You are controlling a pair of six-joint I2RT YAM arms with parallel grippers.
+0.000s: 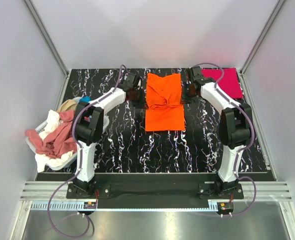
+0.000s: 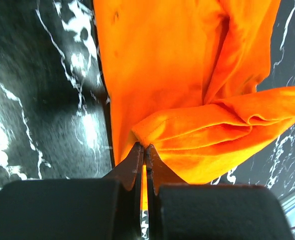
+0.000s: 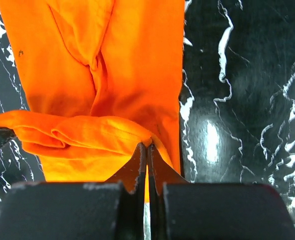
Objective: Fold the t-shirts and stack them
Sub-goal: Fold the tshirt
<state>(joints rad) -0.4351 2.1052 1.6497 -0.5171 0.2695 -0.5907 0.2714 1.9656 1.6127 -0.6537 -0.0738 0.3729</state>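
A bright orange t-shirt point(image 1: 164, 102) lies mid-table, its far part lifted and bunched in a fold. My left gripper point(image 1: 135, 94) is shut on the shirt's left edge point(image 2: 152, 140); my right gripper point(image 1: 189, 91) is shut on its right edge point(image 3: 152, 137). Both wrist views show the orange cloth pinched between closed fingertips, the left ones point(image 2: 145, 148) and the right ones point(image 3: 147, 147), with a raised fold spanning between them. A crimson-pink t-shirt point(image 1: 225, 81) lies flat at the far right corner. Rose-red point(image 1: 54, 137), white point(image 1: 49, 120), tan point(image 1: 67, 105) and blue point(image 1: 84, 99) shirts are heaped in the basket.
The white basket point(image 1: 62, 161) of shirts stands on the table, at its left edge, beside the left arm. Black marbled tabletop point(image 1: 137, 145) shows in front of the orange shirt. Grey walls and metal frame posts enclose the table.
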